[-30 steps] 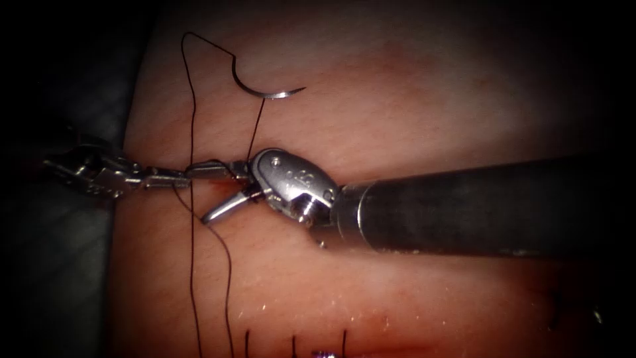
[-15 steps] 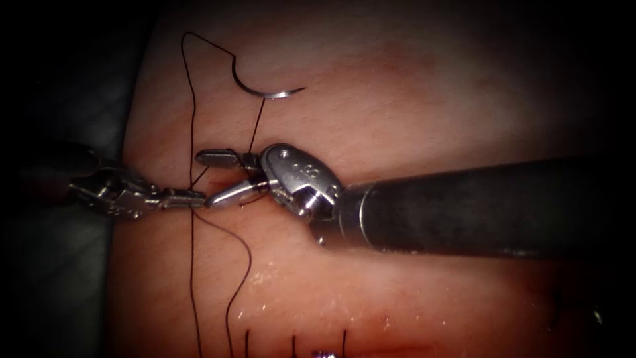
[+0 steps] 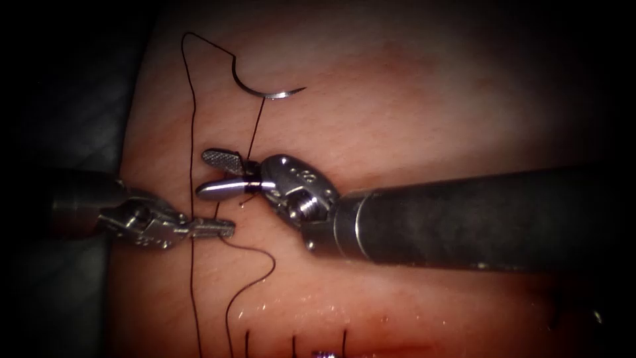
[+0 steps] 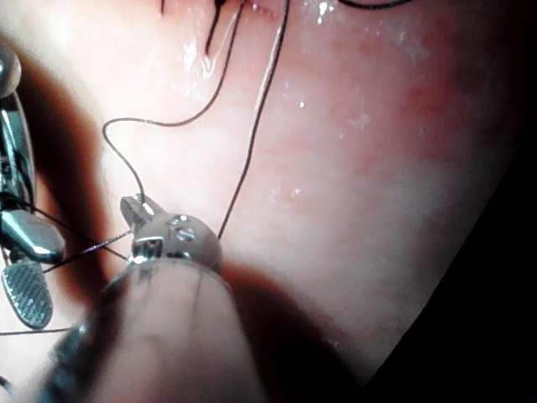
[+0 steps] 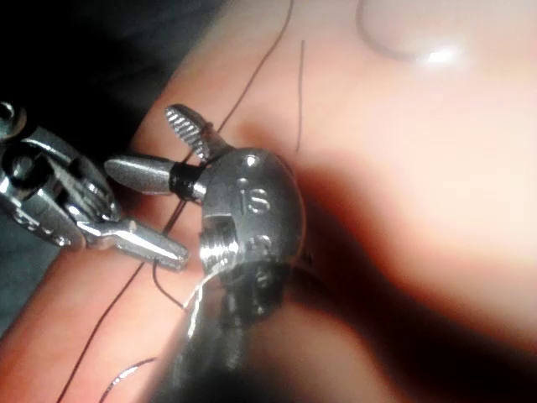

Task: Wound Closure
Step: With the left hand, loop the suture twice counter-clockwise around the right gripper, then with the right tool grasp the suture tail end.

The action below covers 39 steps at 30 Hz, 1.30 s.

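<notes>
Lying free on the tissue [image 3: 411, 113] in the upper left of the endoscope view, the needle [image 3: 265, 89] shows as a slim curved arc, dark at its swaged end and bright towards its point at the right; neither tool holds it and none of its curve is buried. The thread [image 3: 192, 199] runs from its dark end up in a peak, then straight down the left of the frame, and a second strand drops from the needle's middle to the right tool. More thread curls in a loop below the tools, towards a row of short dark stitches [image 3: 293, 343] cut off by the bottom edge, where the cut itself is hard to make out.

The right tool [image 3: 213, 175] comes in from the right at mid-frame, its jaws clearly parted in a narrow V; thread is wrapped about their base, and I cannot tell whether it is gripped. The left tool [image 3: 222, 229], lower left, has its jaws closed on the thread partway along; the right wrist view [image 5: 172, 249] shows them pressed together
</notes>
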Each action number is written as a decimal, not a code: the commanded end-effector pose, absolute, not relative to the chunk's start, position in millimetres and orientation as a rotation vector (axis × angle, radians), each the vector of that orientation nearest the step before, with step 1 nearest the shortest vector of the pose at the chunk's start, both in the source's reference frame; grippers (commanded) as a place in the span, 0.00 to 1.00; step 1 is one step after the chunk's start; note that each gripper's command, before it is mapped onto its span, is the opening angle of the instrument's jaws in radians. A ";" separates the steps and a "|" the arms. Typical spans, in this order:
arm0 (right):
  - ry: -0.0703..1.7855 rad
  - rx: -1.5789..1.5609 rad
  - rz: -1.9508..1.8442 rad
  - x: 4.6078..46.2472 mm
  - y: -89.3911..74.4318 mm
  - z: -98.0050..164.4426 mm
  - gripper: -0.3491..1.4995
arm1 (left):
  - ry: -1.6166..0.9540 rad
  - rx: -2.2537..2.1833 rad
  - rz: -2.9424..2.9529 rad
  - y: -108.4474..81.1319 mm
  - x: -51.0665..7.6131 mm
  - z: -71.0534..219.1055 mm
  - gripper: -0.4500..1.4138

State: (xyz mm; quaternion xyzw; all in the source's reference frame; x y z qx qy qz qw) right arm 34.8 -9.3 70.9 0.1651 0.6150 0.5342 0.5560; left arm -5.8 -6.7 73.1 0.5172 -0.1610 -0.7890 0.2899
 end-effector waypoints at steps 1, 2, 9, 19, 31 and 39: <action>1.424 0.362 1.279 35.5 -9.6 71.4 0.68 | -0.427 1.386 -2.108 -7.1 -6.6 73.6 0.00; 1.404 0.349 1.286 35.5 -9.7 71.4 0.71 | -0.429 1.388 -2.106 -7.3 -6.7 73.4 0.00; 1.295 0.245 1.283 35.5 -11.0 72.5 0.77 | -0.403 1.415 -2.141 -8.0 -7.3 72.6 0.00; 1.220 0.108 1.300 33.6 -11.9 72.9 0.76 | -0.384 1.442 -2.155 -6.4 -7.1 72.5 0.00; 1.159 0.053 1.392 31.3 -10.5 74.1 0.74 | -0.399 1.457 -2.204 -2.3 -7.3 72.3 0.00; 1.147 0.054 1.441 31.8 -8.7 74.7 0.74 | -0.396 1.455 -2.216 -1.2 -7.5 72.7 0.00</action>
